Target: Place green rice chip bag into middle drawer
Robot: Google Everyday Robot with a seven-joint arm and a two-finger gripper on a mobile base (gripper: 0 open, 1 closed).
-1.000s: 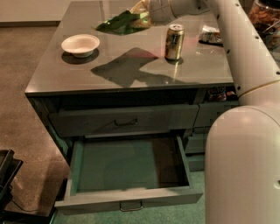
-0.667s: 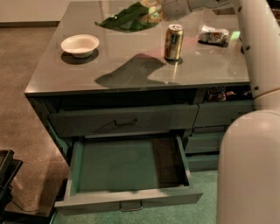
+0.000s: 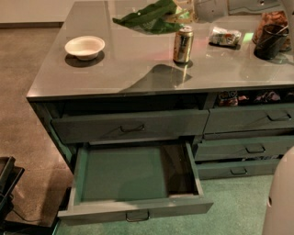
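The green rice chip bag [image 3: 147, 16] is at the far middle of the counter, raised a little above the top, and its shadow falls near the front edge. My gripper [image 3: 182, 12] is at the bag's right end and is shut on it. The white arm [image 3: 213, 7] leads off to the top right. The middle drawer [image 3: 133, 176] is pulled wide open below the counter. Its green inside is bare and its small dark handle [image 3: 138, 215] faces front.
On the grey counter [image 3: 115, 73] stand a white bowl [image 3: 85, 46], a drink can [image 3: 183, 44], a silvery packet [image 3: 224, 36] and a dark cup [image 3: 271, 40]. The upper wide drawer [image 3: 128, 126] is shut. Narrower drawers [image 3: 248, 147] are at the right. My white base [image 3: 280, 202] is at the lower right.
My white body has slid out to the right. The arm has drawn back towards the top right, with the green bag still in the gripper.
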